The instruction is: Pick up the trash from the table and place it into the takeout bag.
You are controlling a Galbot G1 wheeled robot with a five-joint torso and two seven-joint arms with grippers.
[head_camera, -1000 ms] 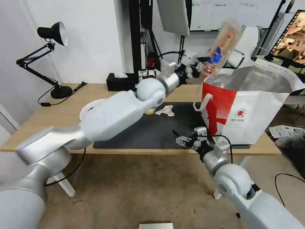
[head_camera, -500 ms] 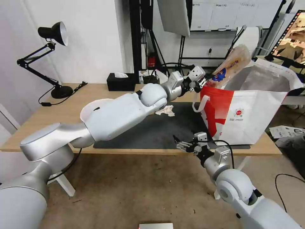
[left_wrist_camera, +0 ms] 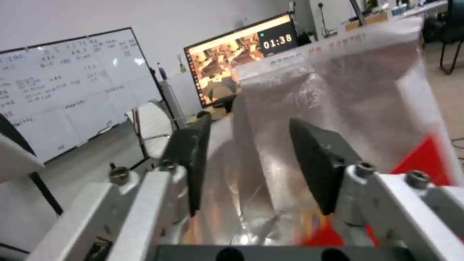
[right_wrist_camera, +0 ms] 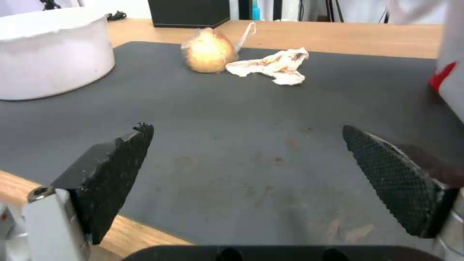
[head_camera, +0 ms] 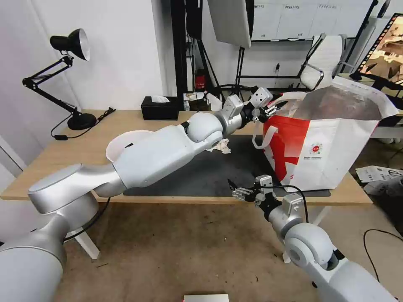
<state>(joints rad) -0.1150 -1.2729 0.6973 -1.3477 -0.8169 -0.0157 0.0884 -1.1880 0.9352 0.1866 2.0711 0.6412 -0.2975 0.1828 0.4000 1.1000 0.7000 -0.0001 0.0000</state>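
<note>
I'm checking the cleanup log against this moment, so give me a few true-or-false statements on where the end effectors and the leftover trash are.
1. The left end effector is at the takeout bag's open top, fingers apart and holding nothing. True.
2. The right end effector is clamped on the crumpled tissue. False: it hangs open at the table's near edge, over the dark mat.
3. The small clear bag with the beige lump lies beside the tissue on the mat. True.
4. The white bowl is inside the takeout bag. False: it stands on the mat.
</note>
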